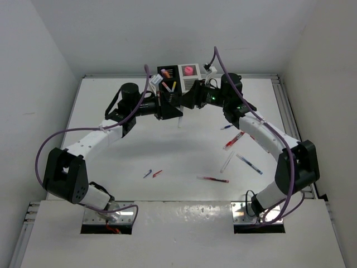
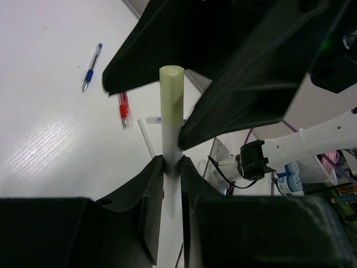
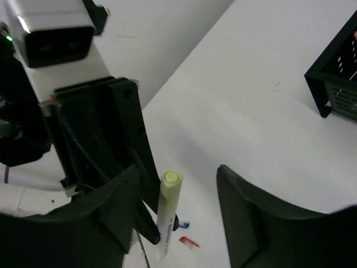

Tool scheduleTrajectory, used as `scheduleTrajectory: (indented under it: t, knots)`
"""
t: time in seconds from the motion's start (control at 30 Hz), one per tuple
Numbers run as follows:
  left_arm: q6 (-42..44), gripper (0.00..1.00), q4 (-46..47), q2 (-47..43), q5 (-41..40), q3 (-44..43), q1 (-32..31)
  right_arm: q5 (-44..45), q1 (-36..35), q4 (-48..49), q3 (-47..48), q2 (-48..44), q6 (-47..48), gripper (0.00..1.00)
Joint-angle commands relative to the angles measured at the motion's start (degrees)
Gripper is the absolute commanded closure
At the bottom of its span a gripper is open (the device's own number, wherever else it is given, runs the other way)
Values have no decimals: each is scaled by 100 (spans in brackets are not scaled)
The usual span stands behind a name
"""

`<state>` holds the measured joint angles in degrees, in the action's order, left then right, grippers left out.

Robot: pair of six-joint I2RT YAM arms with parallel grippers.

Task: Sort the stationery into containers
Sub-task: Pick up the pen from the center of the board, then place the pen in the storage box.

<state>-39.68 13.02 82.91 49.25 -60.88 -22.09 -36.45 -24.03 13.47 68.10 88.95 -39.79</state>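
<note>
Marker [image 2: 171,106] likely light, stiff, slick: left tool [image 2: 170,167] clenches it low; open right tool [image 3: 177,181] should pinch the 12 o'clock cap end.

No readable text, label or number anywhere.

The surface [image 2: 44,139] is a white sheet with fine ribbing and a soft sheen, like corrugated plastic. The left hand [image 2: 172,163] and right hand [image 3: 177,174] have matt black plastic fingers. The marker [image 2: 172,95] is smooth plastic, its pale yellow-green cap satin. The blue pen [image 2: 92,66] has a clear glossy barrel. The black container [image 3: 334,84] is matt slotted plastic. The purple cable [image 1: 40,153] looks smooth and rubbery
</note>
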Motion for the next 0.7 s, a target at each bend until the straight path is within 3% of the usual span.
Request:
scheduleTrajectory:
  t: [0.0,0.03,0.1,0.13,0.17,0.2,0.23,0.3,0.47,0.67]
  knots:
    - [-66,100,316,-153,172,-2,-6,-12,-93,-143,257,79,120,47]
    - [-66,100,316,-153,163,-11,2,-38,-102,-152,274,105,155,63]
    - [-22,100,307,-144,172,-11,29,-47,-102,-91,301,140,165,79]
    - [4,93,281,-144,146,-20,46,-47,-93,-38,362,184,156,92]
    - [83,80,89,-135,102,-29,73,-12,-84,-29,423,219,165,97]
    - [223,43,-61,-135,24,-64,169,6,-58,-12,511,272,156,100]
    - [276,23,-480,-118,-203,-108,361,76,-23,6,721,420,173,100]
    - [408,0,-703,-118,-433,-99,650,234,30,-11,1020,614,330,100]
    - [804,0,-1230,-39,-785,-344,1740,1348,-40,14,2189,1508,893,100]
    - [1515,0,-1794,-144,-1348,-495,2041,2518,-295,1156,3051,2547,2035,100]
